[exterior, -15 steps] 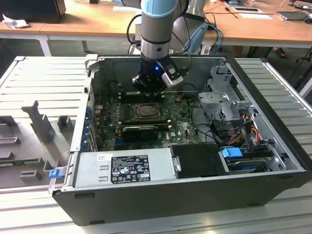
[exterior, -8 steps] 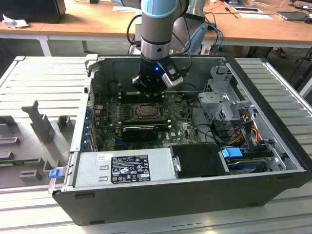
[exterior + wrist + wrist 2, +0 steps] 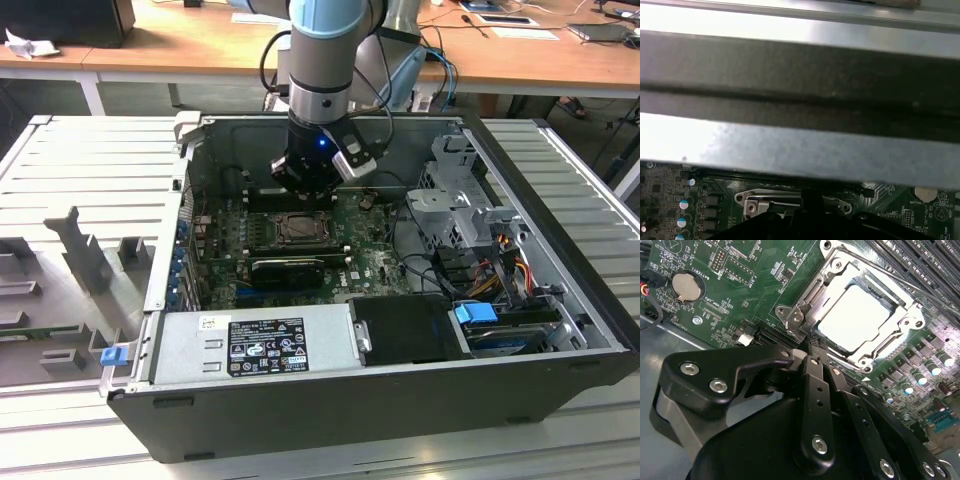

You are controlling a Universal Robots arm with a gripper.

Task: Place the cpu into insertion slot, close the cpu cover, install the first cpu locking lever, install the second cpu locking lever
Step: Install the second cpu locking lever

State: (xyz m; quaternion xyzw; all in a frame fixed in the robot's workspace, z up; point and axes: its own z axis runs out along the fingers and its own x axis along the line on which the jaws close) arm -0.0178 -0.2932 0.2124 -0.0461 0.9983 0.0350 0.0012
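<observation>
The cpu (image 3: 854,317) lay in the insertion slot (image 3: 888,342), with the cpu cover (image 3: 835,277) closed over it. The gripper (image 3: 812,347), pressed together and empty, hung at the socket's corner, the arm reaching straight down into the computer case (image 3: 560,330). A small sideways slip could scrape the motherboard (image 3: 740,285).

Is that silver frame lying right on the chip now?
Touching. In the second wrist view the cpu cover lies flat around the cpu, its edges overlapping the chip's border with no gap.
</observation>
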